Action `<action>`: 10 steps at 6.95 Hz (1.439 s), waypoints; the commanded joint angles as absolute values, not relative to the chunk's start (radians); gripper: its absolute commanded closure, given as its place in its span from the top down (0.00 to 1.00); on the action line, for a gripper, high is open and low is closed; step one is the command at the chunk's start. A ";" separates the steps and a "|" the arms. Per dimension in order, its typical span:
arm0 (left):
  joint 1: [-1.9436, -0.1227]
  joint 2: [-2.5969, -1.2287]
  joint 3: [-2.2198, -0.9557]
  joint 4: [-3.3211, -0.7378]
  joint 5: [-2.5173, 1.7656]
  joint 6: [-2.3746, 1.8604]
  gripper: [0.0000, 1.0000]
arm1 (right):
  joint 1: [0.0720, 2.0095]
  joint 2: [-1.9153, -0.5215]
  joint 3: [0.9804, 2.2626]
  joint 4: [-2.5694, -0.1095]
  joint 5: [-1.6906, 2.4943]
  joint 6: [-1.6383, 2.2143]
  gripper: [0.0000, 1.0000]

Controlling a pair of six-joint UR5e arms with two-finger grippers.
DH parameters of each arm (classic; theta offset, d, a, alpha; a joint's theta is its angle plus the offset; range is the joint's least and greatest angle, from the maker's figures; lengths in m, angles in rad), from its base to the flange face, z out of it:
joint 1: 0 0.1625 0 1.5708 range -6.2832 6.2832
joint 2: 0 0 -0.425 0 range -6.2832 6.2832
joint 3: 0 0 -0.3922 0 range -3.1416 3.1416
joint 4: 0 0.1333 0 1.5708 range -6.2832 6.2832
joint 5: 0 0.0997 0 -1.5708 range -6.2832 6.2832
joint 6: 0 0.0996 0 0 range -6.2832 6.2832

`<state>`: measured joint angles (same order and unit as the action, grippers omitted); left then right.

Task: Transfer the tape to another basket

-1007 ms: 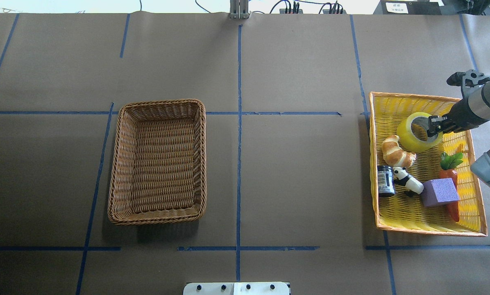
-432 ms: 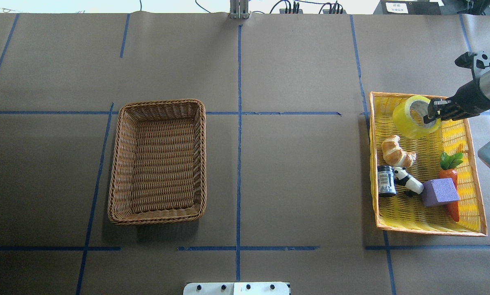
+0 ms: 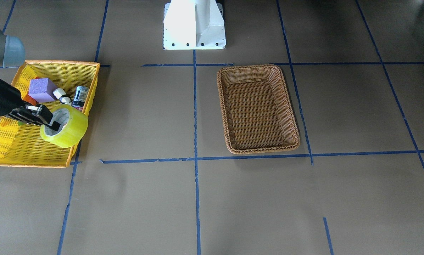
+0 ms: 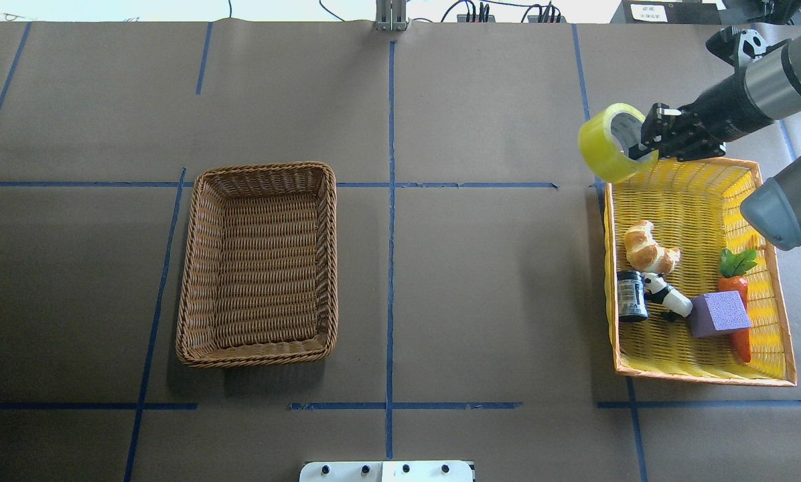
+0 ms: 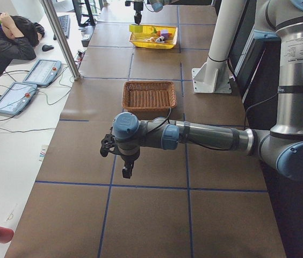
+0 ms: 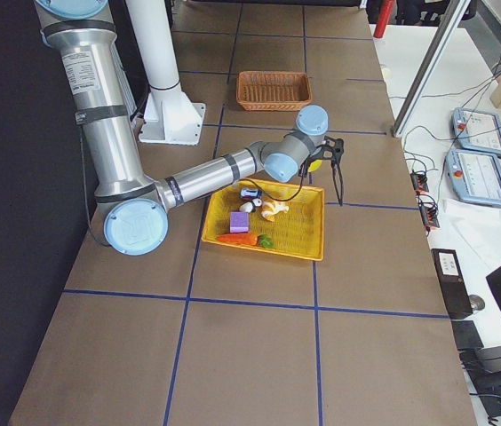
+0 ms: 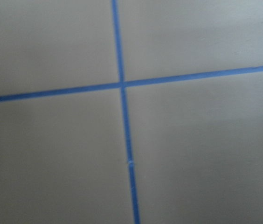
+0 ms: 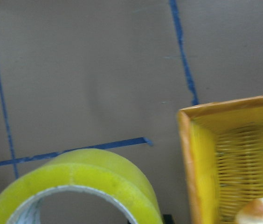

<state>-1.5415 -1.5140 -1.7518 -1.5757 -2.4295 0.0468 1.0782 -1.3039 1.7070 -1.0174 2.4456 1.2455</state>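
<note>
The yellow-green tape [image 4: 605, 144] hangs in the air over the far left corner of the yellow mesh basket [image 4: 702, 378]. My right gripper [image 4: 643, 142] is shut on the tape's wall, with one finger inside the core. The front-facing view shows the tape [image 3: 70, 129] and the right gripper [image 3: 52, 122] above that basket's rim [image 3: 63, 63]. The tape fills the bottom of the right wrist view [image 8: 75, 186]. The brown wicker basket [image 4: 266, 165] stands empty left of centre and shows in the front-facing view [image 3: 249, 67]. My left gripper [image 5: 125, 171] hovers over bare table; I cannot tell whether it is open or shut.
The yellow basket holds a croissant [image 4: 648, 248], a dark can [image 4: 631, 294], a panda figure [image 4: 668, 298], a purple block [image 4: 718, 313] and a carrot [image 4: 739, 294]. The robot's white base [image 3: 194, 24] stands at mid-table. A person [image 5: 6, 37] sits beyond the table's far side.
My right gripper has lifted the tape out of the yellow basket and carried it away from the robot and to the left, past the basket's far rim.
</note>
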 commanded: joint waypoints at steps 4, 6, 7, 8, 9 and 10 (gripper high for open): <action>-1.303 -1.538 -1.743 -2.227 -2.594 -0.769 1.00 | 0.783 -1.246 1.736 -0.394 2.057 1.949 0.00; -1.235 -1.586 -1.741 -2.496 -2.588 -1.152 1.00 | 0.591 -1.246 1.839 -0.382 1.785 2.000 0.01; -1.217 -1.600 -1.752 -2.579 -2.586 -1.274 1.00 | 0.542 -1.244 1.870 -0.382 1.725 2.031 0.01; -1.204 -1.606 -1.755 -2.709 -2.583 -1.431 1.00 | 0.502 -1.243 1.900 -0.382 1.685 2.034 0.01; -1.146 -1.621 -1.764 -2.870 -2.501 -1.667 1.00 | 0.482 -1.233 1.917 -0.379 1.680 2.034 0.01; -1.047 -1.650 -1.764 -3.031 -2.365 -1.889 1.00 | 0.459 -1.224 1.921 -0.339 1.683 2.036 0.00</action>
<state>-1.1398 -1.6229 -1.7607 -2.8486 -2.4903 -1.6348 0.4882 -1.2340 1.9087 -0.3699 1.6891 2.0328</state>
